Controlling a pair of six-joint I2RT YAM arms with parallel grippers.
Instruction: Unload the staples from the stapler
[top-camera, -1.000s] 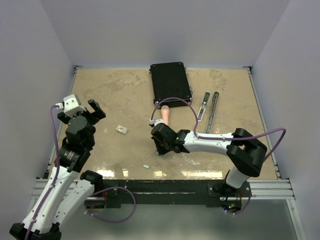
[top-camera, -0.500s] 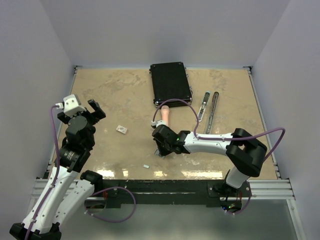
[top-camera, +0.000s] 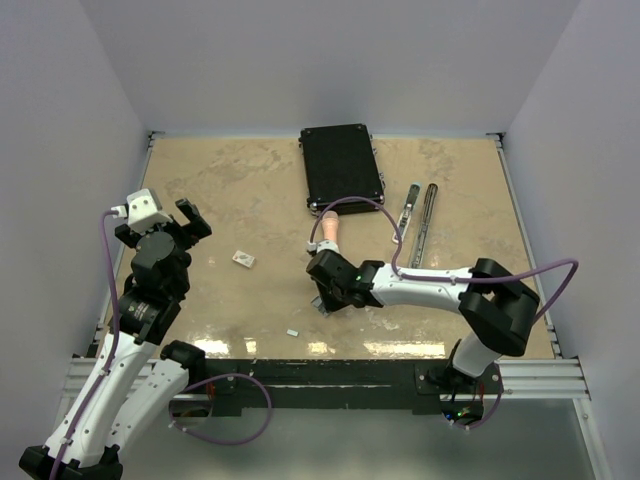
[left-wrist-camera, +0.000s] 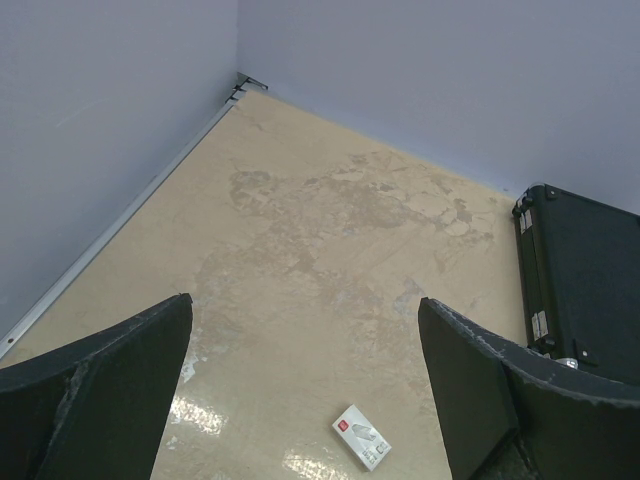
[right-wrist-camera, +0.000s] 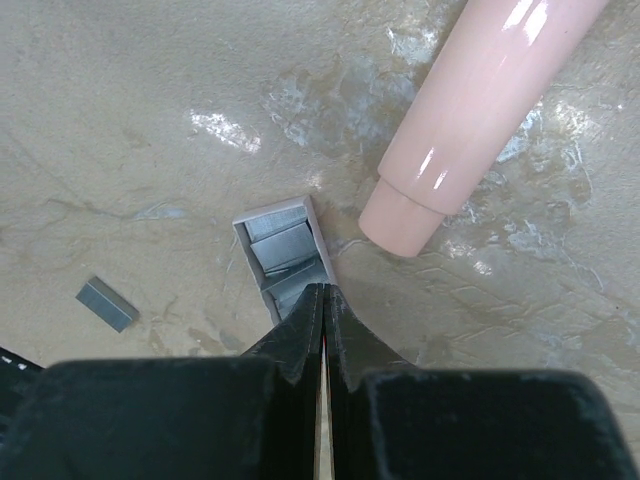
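The stapler (right-wrist-camera: 283, 250) shows as a small light-blue open channel on the table, its near end hidden under my right fingers. Grey staples (right-wrist-camera: 287, 246) lie inside it in short strips. One loose staple block (right-wrist-camera: 107, 303) lies to its left, also seen in the top view (top-camera: 293, 331). My right gripper (right-wrist-camera: 323, 292) is shut, its tips down at the stapler; in the top view it (top-camera: 326, 297) covers the stapler. My left gripper (left-wrist-camera: 305, 305) is open and empty, held above the table's left side (top-camera: 160, 228).
A pink stick (top-camera: 329, 232) lies just beyond the stapler, its end close to it (right-wrist-camera: 480, 100). A black case (top-camera: 342, 165) sits at the back. Two long metal bars (top-camera: 418, 218) lie to the right. A small white card (left-wrist-camera: 362, 437) lies left of centre.
My right gripper has shifted slightly right and toward the front, staying shut at the stapler. The left arm has not moved.
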